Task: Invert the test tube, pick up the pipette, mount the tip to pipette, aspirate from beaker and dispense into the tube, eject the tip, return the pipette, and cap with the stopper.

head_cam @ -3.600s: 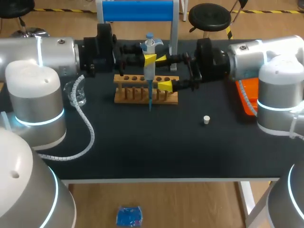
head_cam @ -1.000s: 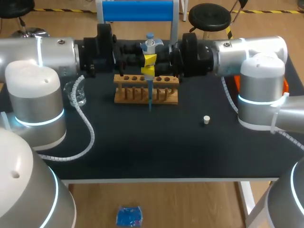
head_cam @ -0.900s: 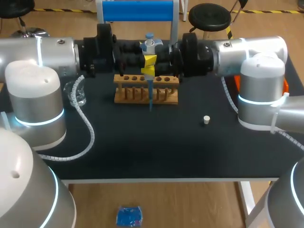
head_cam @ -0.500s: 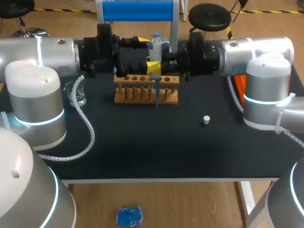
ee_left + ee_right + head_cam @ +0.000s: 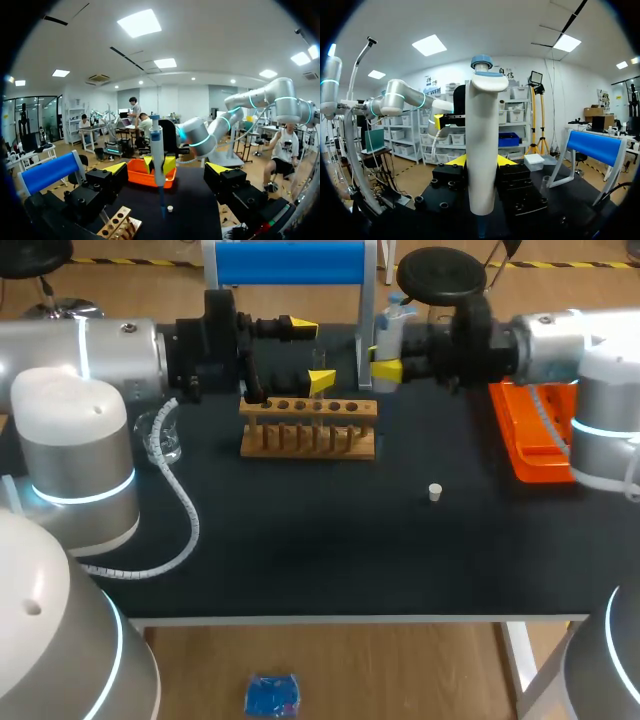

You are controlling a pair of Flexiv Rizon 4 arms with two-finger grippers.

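Head view: my right gripper [image 5: 387, 356] pinches the white pipette with blue plunger [image 5: 392, 320] upright beyond the wooden tube rack [image 5: 308, 440], so its tip points down.
My left gripper [image 5: 310, 354]: fingers spread wide, nothing held; I judge it leaves the pipette free.
Small white stopper [image 5: 435, 492]: loose on the black table [image 5: 300, 540], awaiting capping.

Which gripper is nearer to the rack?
Left. The left gripper hangs just above and behind the middle of the rack, jaws open. The right gripper, shut on the pipette, is off beyond the rack's right end.
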